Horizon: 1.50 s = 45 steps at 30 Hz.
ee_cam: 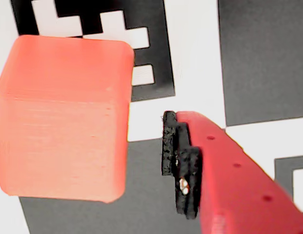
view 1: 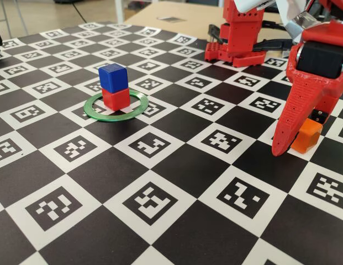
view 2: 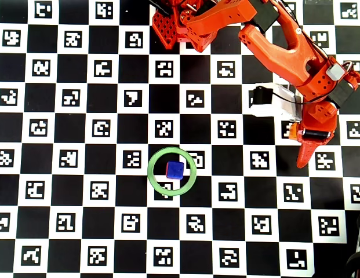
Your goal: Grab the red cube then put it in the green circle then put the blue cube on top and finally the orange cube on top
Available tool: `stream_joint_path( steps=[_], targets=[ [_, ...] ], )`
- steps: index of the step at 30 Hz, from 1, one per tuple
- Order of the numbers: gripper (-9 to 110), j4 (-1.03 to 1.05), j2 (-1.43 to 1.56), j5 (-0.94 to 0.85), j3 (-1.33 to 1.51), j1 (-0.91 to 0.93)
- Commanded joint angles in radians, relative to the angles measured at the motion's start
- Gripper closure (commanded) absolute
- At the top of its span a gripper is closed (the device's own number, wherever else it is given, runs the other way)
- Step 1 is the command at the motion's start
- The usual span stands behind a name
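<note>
In the wrist view the orange cube point(ee_cam: 63, 119) fills the left side, resting on the table point(ee_cam: 268, 58), whose surface is black and white squares with coded markers. At lower right one red finger point(ee_cam: 239, 185) with a black pad point(ee_cam: 183, 170) stands just beside the cube, a narrow gap between them. The other finger is out of view.

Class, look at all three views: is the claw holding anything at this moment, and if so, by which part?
Nothing is held yet. The claw is open beside the orange cube, which rests on the board; the wrist view shows a clear gap between cube and finger pad.
</note>
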Motion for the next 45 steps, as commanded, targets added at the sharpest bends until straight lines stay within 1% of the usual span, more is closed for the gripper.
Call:
stream_joint_path(
  steps=[1,11,26,40,45],
  targets=[
    [51,0.009,0.028,0.018,-0.074,-0.008],
    [51,0.012,0.018,0.074,-0.074,-0.005],
    [54,0.009,0.015,0.069,-0.081,0.009],
    [61,-0.002,0.012,0.043,-0.084,0.028],
    [67,-0.003,0.012,0.04,-0.083,0.031]
  ],
)
